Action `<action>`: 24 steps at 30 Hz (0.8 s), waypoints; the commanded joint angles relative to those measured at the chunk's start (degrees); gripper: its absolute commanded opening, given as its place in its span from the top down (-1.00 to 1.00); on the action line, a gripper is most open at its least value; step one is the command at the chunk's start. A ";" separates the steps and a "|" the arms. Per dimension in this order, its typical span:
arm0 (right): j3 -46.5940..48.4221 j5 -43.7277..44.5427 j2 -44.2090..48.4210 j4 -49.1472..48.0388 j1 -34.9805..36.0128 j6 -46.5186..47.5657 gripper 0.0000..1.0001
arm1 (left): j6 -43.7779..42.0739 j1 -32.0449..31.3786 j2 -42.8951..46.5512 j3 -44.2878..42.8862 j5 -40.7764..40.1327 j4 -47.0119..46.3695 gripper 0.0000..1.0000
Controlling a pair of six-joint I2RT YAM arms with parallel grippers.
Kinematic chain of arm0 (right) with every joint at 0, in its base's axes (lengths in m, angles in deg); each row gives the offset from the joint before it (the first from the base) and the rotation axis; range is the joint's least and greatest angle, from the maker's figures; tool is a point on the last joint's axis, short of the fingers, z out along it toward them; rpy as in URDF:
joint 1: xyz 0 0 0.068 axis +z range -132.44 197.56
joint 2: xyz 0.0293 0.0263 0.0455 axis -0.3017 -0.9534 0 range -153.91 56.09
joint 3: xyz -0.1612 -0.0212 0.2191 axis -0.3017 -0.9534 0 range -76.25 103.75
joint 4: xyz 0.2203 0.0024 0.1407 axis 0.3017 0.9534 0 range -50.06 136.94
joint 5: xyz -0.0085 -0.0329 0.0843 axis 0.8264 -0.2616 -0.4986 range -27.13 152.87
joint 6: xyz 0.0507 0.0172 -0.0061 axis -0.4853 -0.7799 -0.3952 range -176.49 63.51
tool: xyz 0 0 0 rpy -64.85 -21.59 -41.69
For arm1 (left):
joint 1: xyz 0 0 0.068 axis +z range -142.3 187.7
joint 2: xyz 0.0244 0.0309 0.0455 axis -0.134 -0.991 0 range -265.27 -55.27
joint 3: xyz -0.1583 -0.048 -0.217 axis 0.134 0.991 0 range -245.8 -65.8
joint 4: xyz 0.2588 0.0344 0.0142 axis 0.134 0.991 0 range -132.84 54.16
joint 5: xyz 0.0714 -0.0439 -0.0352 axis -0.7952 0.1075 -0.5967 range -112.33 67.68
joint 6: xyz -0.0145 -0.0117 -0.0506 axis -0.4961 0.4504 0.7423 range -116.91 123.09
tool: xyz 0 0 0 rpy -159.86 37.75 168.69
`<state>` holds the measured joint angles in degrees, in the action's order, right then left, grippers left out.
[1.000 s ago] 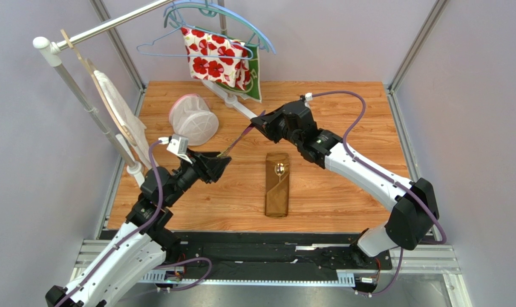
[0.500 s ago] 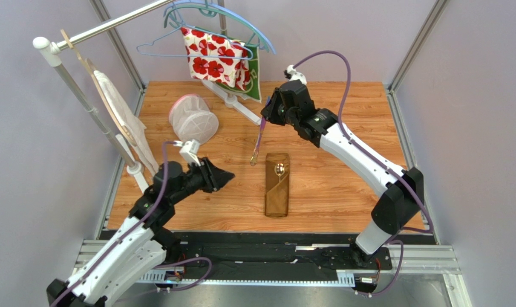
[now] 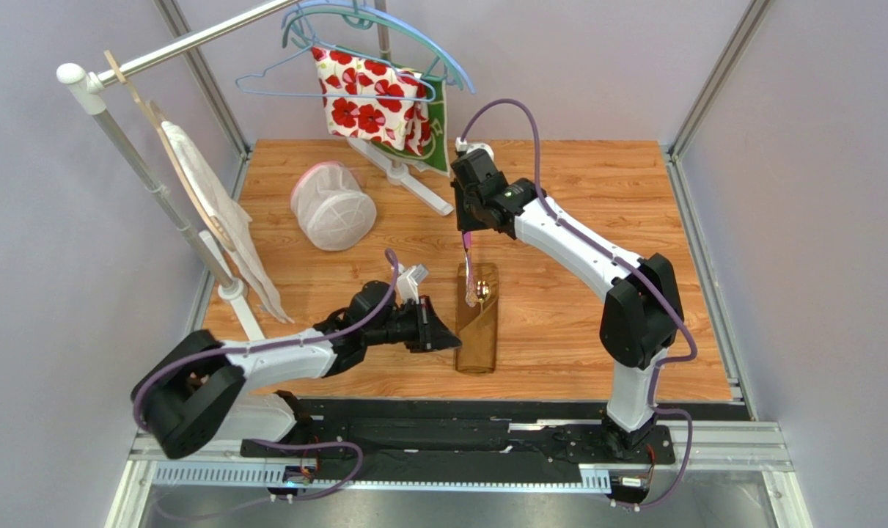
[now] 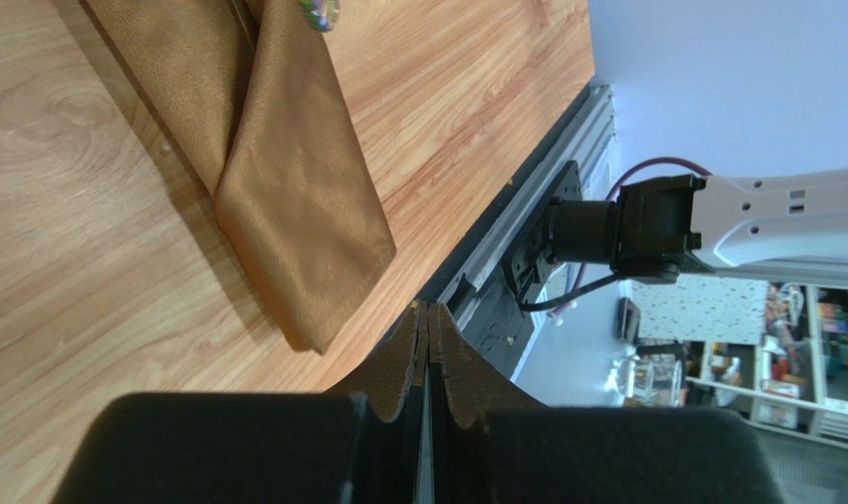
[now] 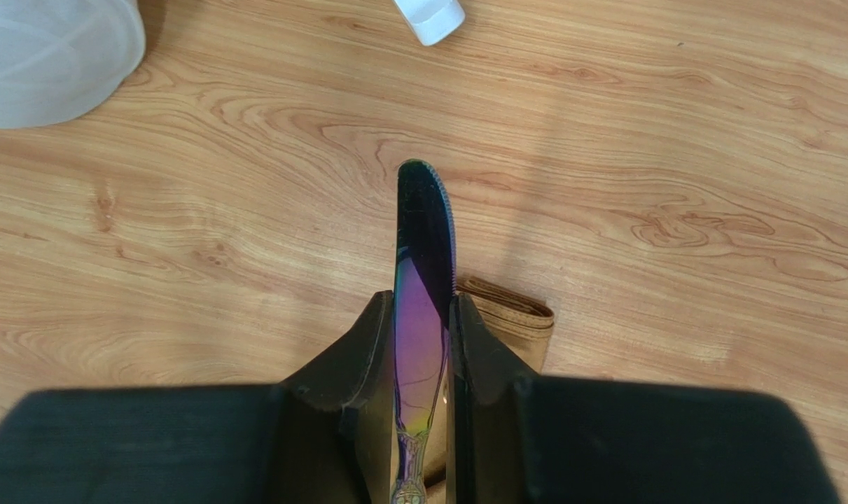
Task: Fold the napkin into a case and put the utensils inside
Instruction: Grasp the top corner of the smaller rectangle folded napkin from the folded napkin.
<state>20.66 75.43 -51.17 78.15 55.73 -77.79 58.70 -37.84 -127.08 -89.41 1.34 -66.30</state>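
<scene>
Since a second ago, my right gripper [image 3: 467, 229] has swung the knife [image 3: 467, 255] over to the 12 o'clock end of the case [image 3: 478, 336]. My left gripper [image 3: 448, 339] has dropped to the case's 9 o'clock side, pressed shut on nothing; I judge it is there to steady the cloth. The right one pinches the knife by its slick purple, finely serrated blade, the handle leading so it can slide in. The case is a narrow, glossy golden-brown satin pouch lying flat on the wood-grain table [image 3: 591, 176]. The spoon [image 3: 481, 292] shows its gold bowl at the mouth.
</scene>
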 commanded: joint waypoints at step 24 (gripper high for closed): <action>-0.84 9.32 -4.71 -3.67 3.22 -4.01 1.00 | 8.90 -3.24 -21.17 3.40 1.74 -28.74 1.00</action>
<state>20.09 81.92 -55.85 78.26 58.47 -80.02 67.29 -40.50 -147.56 -86.66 2.67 -91.86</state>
